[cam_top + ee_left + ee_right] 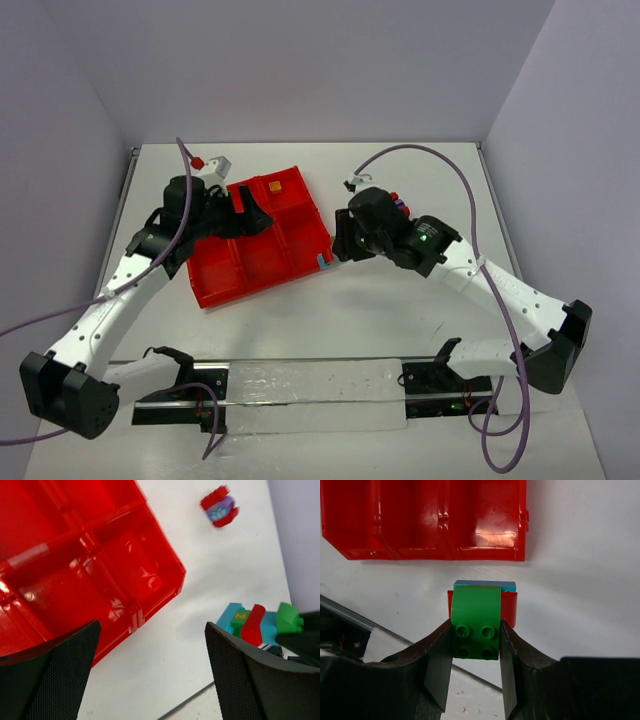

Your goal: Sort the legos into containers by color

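Right wrist: my right fingers (pixel 437 665) pinch green brick (pixel 475 625) on joined stack (pixel 509 607), left fingers (pixel 60 670) spread, only orange brick (pixel 274 186) in tray (pixel 215 297).

The red tray (pixel 262 258) lies a little turned on the table, its six square compartments open upward. One orange brick (pixel 274 186) sits alone in a compartment at the far edge. Just beside the tray's near right corner, a small stack (pixel 323 262) is pinched between the fingers of the right gripper (pixel 476 640): a green brick (pixel 476 625) with four studs, then a red brick (pixel 508 607) and a teal-blue brick (pixel 485 584) behind it. Further away lies a small red and purple clump (pixel 219 506).
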